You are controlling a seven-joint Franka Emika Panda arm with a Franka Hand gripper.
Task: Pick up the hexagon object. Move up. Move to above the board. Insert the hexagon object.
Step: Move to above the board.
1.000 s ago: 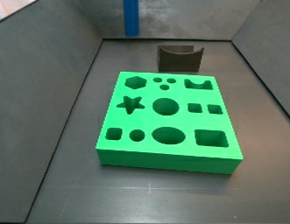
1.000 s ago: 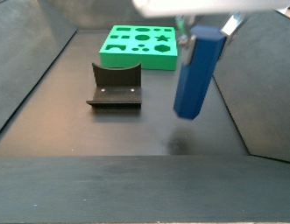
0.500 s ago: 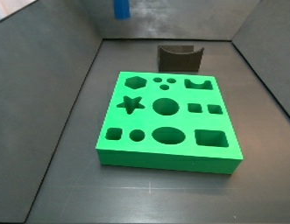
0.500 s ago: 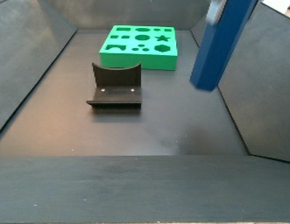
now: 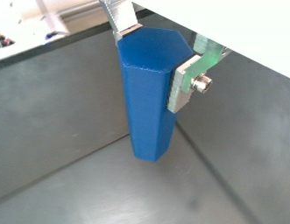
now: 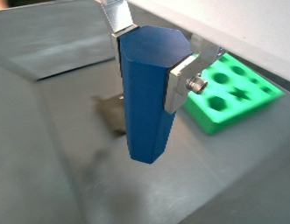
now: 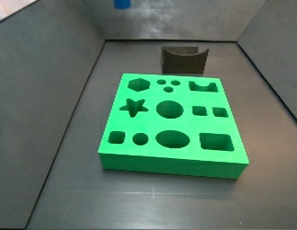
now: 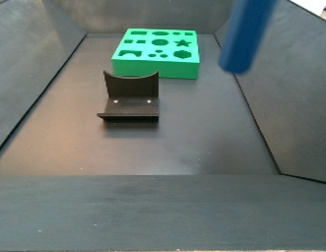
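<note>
Only wrist views show gripper fingers.

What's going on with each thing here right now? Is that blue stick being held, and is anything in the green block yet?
Gripper: shut on the peg, raised high.
Peg: held upright between the fingers, clear of the floor, not over the board.
Board: flat on the floor, all holes empty.
Fixture: standing on the floor, nothing in it.

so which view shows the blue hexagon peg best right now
A wrist view: the hexagon object is seen whole in the middle of it, clamped in the gripper. Both wrist views show this. A side view catches only its lower part; another only its tip.
</note>
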